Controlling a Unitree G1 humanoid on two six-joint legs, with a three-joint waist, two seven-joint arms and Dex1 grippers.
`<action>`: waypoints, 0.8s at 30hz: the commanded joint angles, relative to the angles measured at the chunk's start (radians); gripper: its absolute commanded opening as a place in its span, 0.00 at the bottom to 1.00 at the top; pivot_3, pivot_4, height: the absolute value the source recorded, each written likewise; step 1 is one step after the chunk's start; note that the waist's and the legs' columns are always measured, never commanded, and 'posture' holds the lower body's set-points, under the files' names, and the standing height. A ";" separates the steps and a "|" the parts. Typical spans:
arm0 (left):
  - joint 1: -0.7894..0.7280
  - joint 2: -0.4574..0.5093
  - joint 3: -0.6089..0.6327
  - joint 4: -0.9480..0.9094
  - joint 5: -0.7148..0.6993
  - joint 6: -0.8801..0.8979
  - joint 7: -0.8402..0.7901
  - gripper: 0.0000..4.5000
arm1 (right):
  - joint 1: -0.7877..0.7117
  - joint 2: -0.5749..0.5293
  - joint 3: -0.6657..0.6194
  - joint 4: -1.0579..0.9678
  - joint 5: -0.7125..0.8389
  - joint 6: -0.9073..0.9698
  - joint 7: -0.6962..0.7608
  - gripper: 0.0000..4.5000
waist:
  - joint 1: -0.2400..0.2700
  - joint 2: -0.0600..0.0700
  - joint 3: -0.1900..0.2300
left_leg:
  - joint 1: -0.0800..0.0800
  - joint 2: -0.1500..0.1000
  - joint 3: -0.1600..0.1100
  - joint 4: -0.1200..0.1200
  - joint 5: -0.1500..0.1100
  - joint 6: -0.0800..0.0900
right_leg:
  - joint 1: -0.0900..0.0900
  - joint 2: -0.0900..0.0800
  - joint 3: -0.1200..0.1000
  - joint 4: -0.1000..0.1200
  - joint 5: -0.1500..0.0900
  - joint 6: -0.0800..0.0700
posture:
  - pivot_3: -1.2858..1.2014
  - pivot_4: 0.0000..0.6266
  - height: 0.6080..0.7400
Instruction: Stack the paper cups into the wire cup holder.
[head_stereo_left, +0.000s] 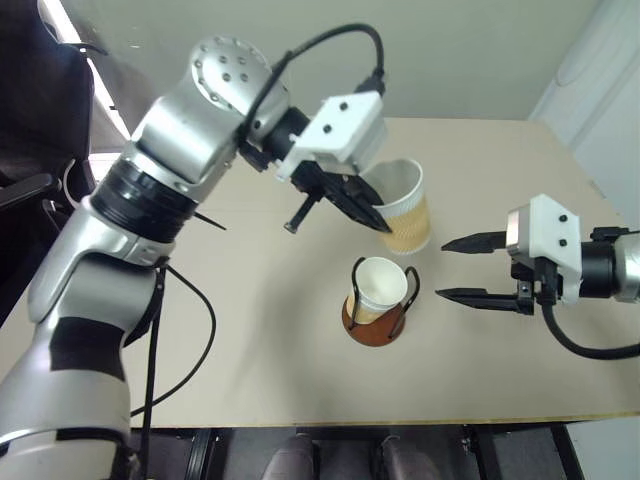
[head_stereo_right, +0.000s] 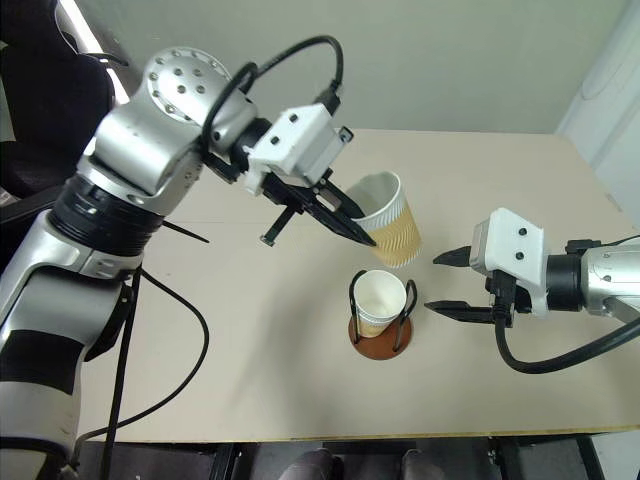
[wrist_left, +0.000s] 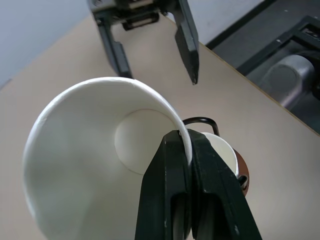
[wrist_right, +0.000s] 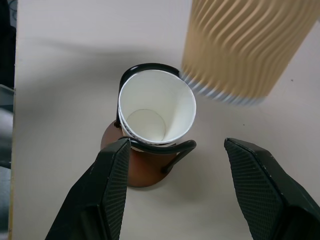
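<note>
Left gripper pinched on paper cup rim; wall thin, light, crushable, best gripped gently. Right gripper spread beside wire cup holder.

Your held cup above and behind the holder, nested cups inside it, right gripper just right.

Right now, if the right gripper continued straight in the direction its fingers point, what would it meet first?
Probably the wire cup holder with the cup nested in it: it lies just ahead of the open right gripper. The cup held by the left gripper hangs higher, so likely out of line, though depth is unclear.
</note>
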 joint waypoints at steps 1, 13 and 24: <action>-0.022 0.010 -0.028 0.000 0.008 -0.057 -0.039 0.01 | -0.002 -0.013 -0.055 -0.039 0.008 0.006 -0.028 0.67 | 0.000 0.000 0.000 | 0.000 0.000 0.000 0.000 0.000 0.000 | 0.000 0.000 0.000 0.000 0.000 0.000 | 0.52 0.24 1.00; -0.004 0.038 -0.116 -0.035 -0.028 -0.075 -0.039 0.01 | 0.009 -0.019 -0.073 -0.050 0.012 0.026 -0.043 0.67 | 0.003 0.000 0.000 | -0.001 0.000 0.000 0.001 0.000 0.000 | 0.000 0.000 0.000 0.000 0.000 0.001 | 0.52 0.24 1.00; -0.020 0.046 -0.208 -0.041 -0.039 -0.114 -0.039 0.01 | 0.029 -0.037 -0.105 -0.046 0.009 0.028 -0.047 0.67 | 0.003 0.000 0.000 | -0.001 0.000 0.000 0.001 0.000 0.000 | 0.000 0.000 0.000 0.000 0.000 0.001 | 0.52 0.24 1.00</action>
